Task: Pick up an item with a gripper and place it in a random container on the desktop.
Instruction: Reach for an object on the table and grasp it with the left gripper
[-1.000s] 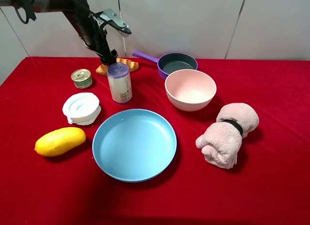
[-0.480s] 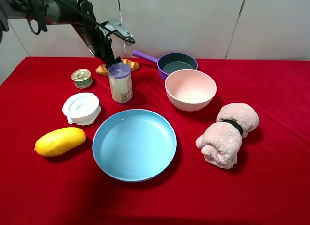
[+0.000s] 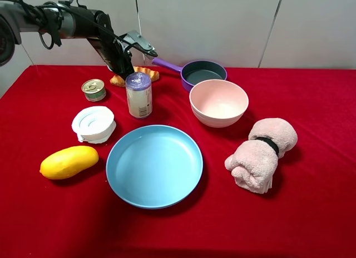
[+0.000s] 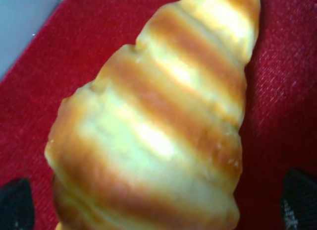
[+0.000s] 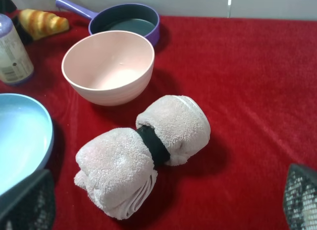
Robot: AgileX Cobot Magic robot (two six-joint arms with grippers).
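Left wrist view: croissant (image 4: 158, 121) fills the frame, lying on the red surface (image 4: 287, 66). 2 dark fingertips (image 4: 15, 207) sit wide apart either side, not touching it. Left hand (image 3: 124, 68) open, low over the pastry at the back, behind the tall can (image 3: 138, 95). Blue plate (image 3: 156, 166) near the front, empty. Risks, as I judge: tapered, ridged pastry could twist or slip out on closing; carrying it forward, the arm could clip the can. Right hand (image 5: 163, 199) open, holding nothing.
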